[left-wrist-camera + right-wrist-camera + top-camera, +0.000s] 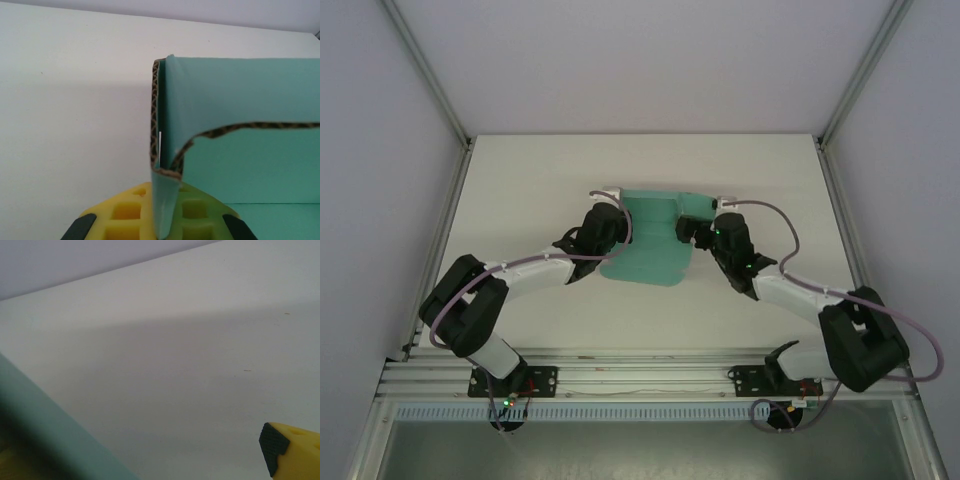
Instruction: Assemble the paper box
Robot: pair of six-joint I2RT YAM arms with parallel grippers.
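here, one paper box [655, 245] lies centred on the table [520, 200], left flap upright, long axis unclear. the left gripper [162, 216] pinches that flap; the right gripper [688, 230] gapes wide beside its right edge.

No legible txt or labels.

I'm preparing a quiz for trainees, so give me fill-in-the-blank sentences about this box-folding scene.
1. The paper box lies on a ___ table.
2. The left gripper is ___ on one of the box's flaps.
3. The right gripper has its jaws ___.
Missing words: white; shut; open.
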